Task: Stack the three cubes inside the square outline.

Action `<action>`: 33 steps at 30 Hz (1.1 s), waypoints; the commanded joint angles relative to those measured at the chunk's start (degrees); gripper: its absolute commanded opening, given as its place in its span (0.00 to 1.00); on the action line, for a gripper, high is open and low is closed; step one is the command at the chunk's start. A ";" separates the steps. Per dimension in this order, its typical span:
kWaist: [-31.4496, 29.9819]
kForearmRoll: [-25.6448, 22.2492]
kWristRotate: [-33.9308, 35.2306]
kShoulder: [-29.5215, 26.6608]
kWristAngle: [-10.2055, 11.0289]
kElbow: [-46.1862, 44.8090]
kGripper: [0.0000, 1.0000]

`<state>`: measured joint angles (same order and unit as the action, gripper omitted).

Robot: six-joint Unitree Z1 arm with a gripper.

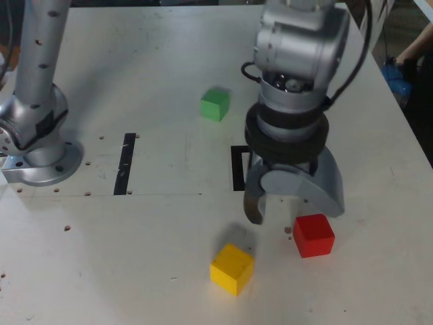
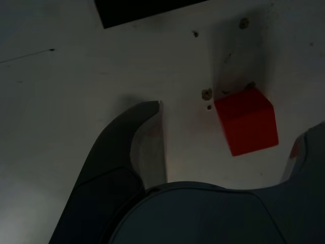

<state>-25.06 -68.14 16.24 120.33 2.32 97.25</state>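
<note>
The red cube (image 1: 313,235) sits on the white table near the front, at the exterior view's right. My gripper (image 1: 292,213) hangs low just behind it, open. In the wrist view the red cube (image 2: 247,122) lies between the two fingers, nearer one of them, with a clear gap to the other finger (image 2: 147,137). The yellow cube (image 1: 232,268) rests at the front, left of the red one. Alone at the back stands the green cube (image 1: 214,104). The square outline (image 1: 237,169) is mostly hidden behind the gripper; only its left black side shows, and a black edge (image 2: 147,10) in the wrist view.
The arm's silver base (image 1: 37,135) stands at the exterior view's left. A straight black tape strip (image 1: 125,162) lies between the base and the outline. A person's sleeve (image 1: 413,51) shows past the table's right edge.
</note>
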 commanded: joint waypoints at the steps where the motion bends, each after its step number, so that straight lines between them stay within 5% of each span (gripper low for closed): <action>1: -0.38 0.38 0.11 1.12 0.25 0.83 0.89; 13: -1.48 0.90 0.37 6.03 0.27 4.96 0.85; 33: -1.48 2.34 0.37 8.62 0.83 4.72 0.48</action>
<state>-26.44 -65.84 16.53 128.73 3.12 102.24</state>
